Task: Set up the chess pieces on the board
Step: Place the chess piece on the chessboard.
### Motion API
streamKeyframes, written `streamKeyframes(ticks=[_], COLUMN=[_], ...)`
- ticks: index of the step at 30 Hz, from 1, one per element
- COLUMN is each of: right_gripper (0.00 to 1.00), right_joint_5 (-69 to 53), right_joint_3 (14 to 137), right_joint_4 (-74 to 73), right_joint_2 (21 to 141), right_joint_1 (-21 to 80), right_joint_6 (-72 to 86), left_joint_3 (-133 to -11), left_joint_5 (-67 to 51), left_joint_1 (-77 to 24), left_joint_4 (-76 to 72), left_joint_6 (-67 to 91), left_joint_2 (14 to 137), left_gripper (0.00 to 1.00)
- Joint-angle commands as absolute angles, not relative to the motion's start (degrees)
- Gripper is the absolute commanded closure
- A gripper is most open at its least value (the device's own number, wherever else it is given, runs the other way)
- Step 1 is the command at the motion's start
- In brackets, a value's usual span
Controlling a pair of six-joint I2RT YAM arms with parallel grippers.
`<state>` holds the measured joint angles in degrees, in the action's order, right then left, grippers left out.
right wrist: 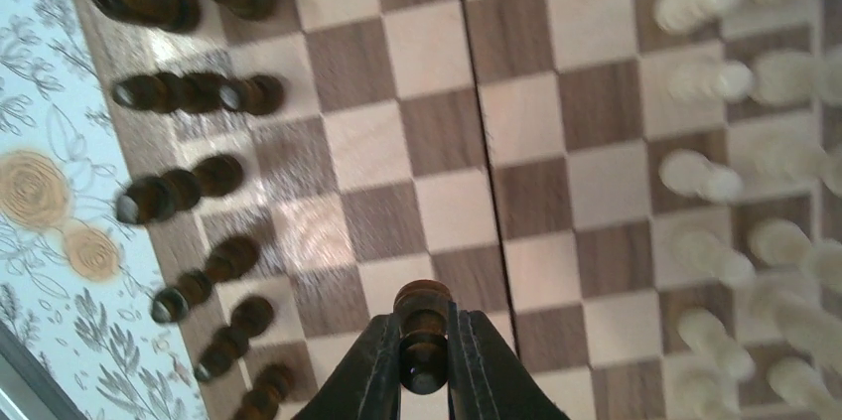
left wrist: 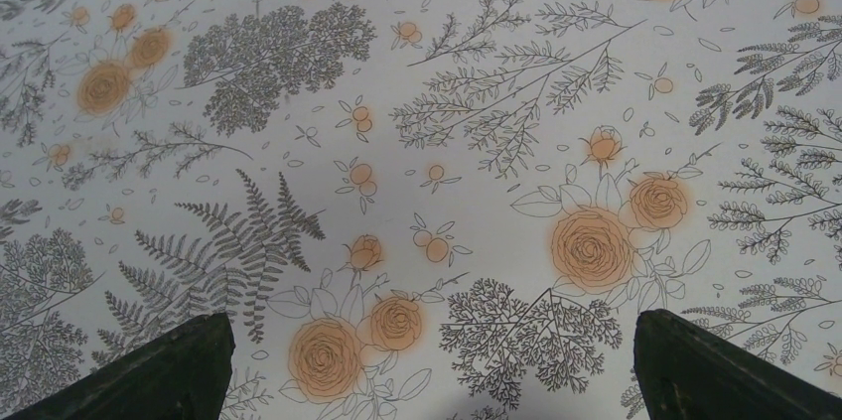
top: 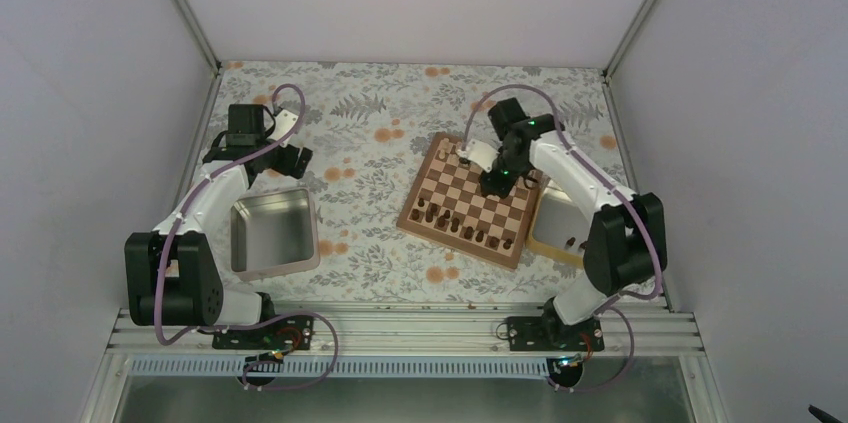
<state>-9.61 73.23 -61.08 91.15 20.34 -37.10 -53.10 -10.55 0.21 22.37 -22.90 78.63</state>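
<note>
From above, the whole layout shows: the board (top: pixel 470 201) lies on the flowered bench (top: pixel 370 123) right of centre, a metal tin (top: pixel 272 231) to its left and a light tray (top: pixel 556 230) against its right side. The left arm is folded back, its left fingers (top: pixel 296 159) beyond the tin, well apart from the board. The right arm reaches forward and bends down, the right fingers (top: pixel 494 186) over the board's right half.

The left wrist view alone shows the grip state – both dark fingertips (left wrist: pixel 169 370) spread wide over bare cloth, nothing between them.

The right wrist view gives the detail: the right fingers (right wrist: pixel 389 365) are clamped on a dark piece (right wrist: pixel 422 316) with a rounded head, above the squares. More dark pieces (right wrist: pixel 179 92) stand along the left edge, some blurred; pale pieces (right wrist: pixel 715 177) crowd the right side.
</note>
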Motion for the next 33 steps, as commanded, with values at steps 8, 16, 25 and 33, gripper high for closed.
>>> streamKeyframes(ticks=[8,16,25,33], right_gripper=[0.88,0.88,0.88,0.87], right_joint_5=[-14.7,-14.7,-14.6,-12.3], right_joint_3=[71.0,68.7,67.8,67.8], right_joint_4=[-54.9,-53.1,-52.9,-52.8], right_joint_2=[94.9,97.3,97.4,98.0], right_joint_1=[28.3,31.0,32.3,32.6], right_joint_6=[-34.6,-34.4,-34.5,-34.3], left_joint_3=[-53.5,-53.4,-53.6,-53.6], left_joint_5=[-10.6,-10.5,-10.5,-10.8], left_joint_1=[0.3,0.3,0.3,0.3], left_joint_4=[21.4,21.4,21.7,21.8], left_joint_6=[-22.5,-22.4,-22.3,-22.4], left_joint_2=[78.1,77.9,77.9,77.8], left_gripper=[0.00,0.00,0.00,0.00])
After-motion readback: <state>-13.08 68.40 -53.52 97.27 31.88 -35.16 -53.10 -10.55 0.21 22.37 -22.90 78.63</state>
